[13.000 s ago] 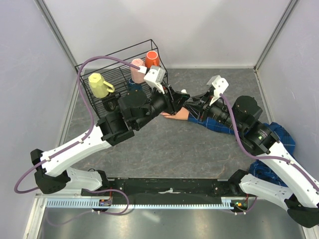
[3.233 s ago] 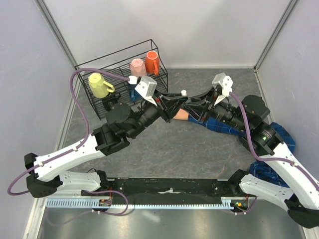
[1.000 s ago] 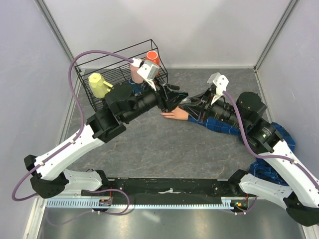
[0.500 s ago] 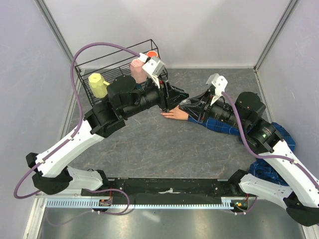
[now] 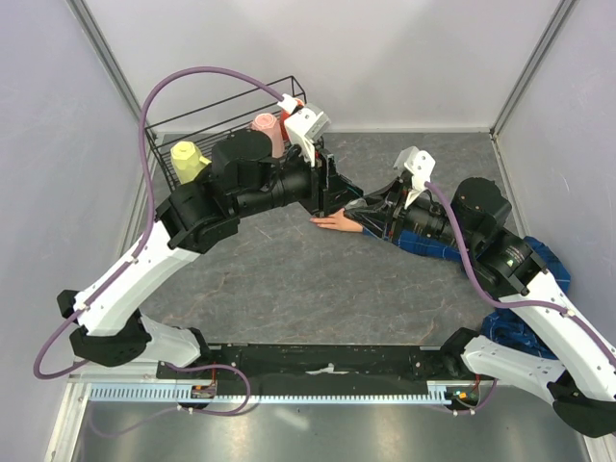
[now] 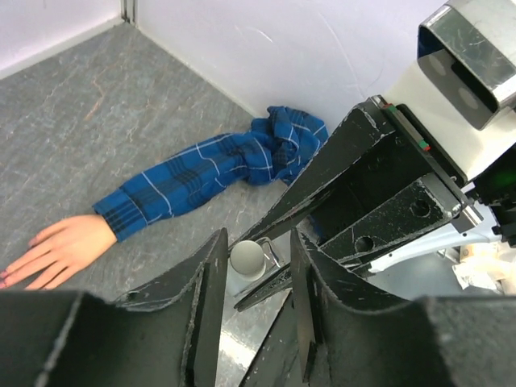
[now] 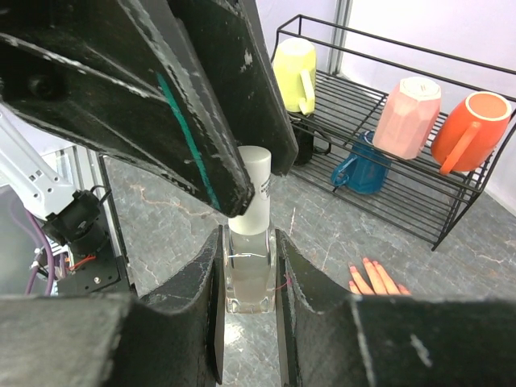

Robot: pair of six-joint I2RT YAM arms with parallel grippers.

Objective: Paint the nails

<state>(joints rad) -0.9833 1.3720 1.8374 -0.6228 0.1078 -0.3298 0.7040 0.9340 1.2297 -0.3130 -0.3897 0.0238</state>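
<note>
Grey marbled tabletop, walled in. The nails tip a fake hand lying flat there. Right pincer clamps a clear bottle; left pincer straddles its white cap (gripping or not, I cannot tell).

No text can be read. Faint dark marks on the white cap of the clear bottle, mid-frame in the right wrist view, are too small to make out.

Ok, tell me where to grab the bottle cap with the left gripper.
Pinch the cap on its round sides, the left gripper coming in along the bottle's axis from the cap end. The right gripper clamps the glass body, so only the cap stands clear of its fingers.
</note>
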